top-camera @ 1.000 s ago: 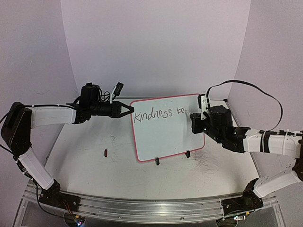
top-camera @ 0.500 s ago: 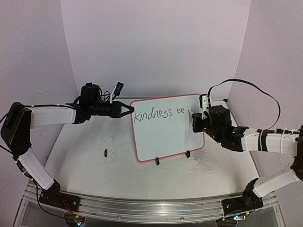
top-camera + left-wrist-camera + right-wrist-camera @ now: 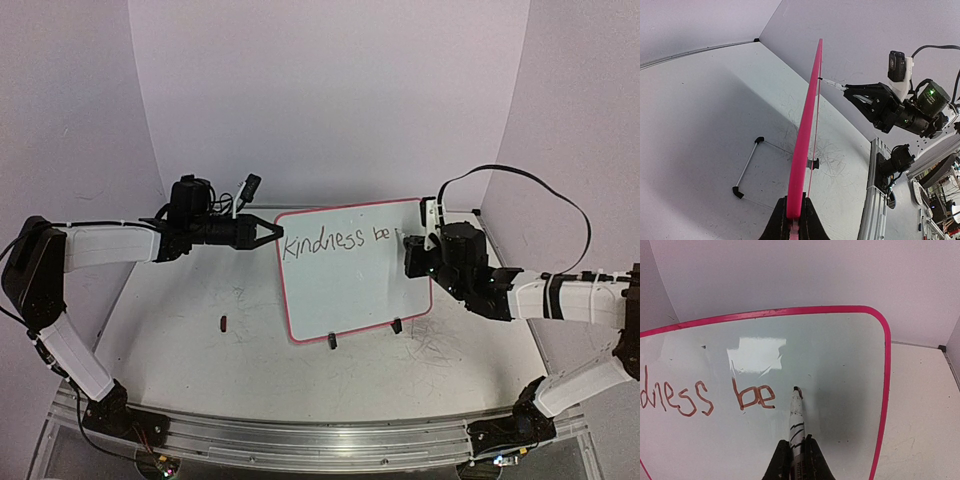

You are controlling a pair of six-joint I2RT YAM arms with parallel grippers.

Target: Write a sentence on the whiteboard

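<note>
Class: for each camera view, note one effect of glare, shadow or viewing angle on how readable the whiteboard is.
Right wrist: a bright glare patch on the whiteboard above "be"; a dark shadow right of the marker. Left wrist: whiteboard seen edge-on, writing hidden. Top external: even light, the sentence soft but legible.

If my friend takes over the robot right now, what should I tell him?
Left gripper: shut on the left edge of the whiteboard, which stands upright on the table.
Right gripper: shut on a marker, its tip at the board just right of "be".
Done: the sentence reads "kindness be".
Left: write the rest of it.
</note>
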